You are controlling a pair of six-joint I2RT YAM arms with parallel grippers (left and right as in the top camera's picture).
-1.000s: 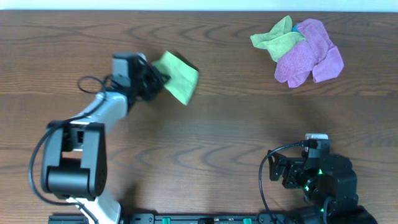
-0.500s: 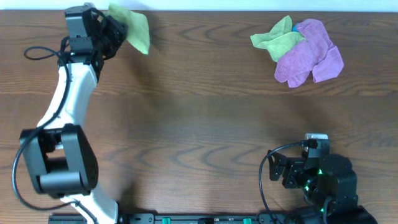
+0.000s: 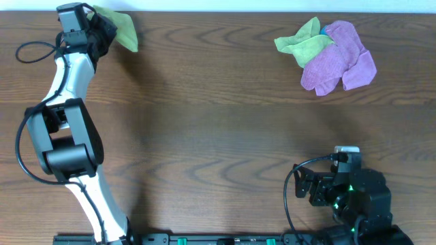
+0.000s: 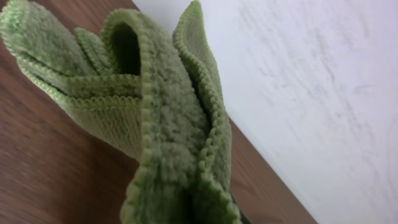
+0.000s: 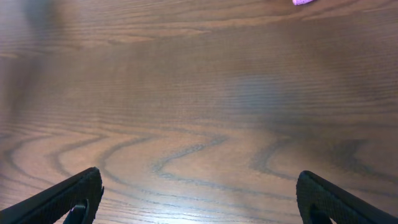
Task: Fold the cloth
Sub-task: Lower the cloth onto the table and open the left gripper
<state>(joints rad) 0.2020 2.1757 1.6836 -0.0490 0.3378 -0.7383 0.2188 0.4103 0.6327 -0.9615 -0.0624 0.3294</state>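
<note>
Overhead, the left arm (image 3: 68, 75) has swung the folded green cloth (image 3: 122, 33) from the middle to the far left corner of the bench (image 3: 218, 136), well apart from the crumpled pile (image 3: 330, 58). This one looks finished and due for setting down. The left wrist view shows it layered, hanging from left jaws clamped on it. In the right wrist view, the right jaws are wide open and empty.

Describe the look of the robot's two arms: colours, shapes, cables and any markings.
The left arm has white tubular links and black joint housings, with a thin black cable looping off near its black wrist. The right arm is black and blocky, with a green light, a small white tag and a looping black cable. Its jaws are black with rounded tips.
</note>
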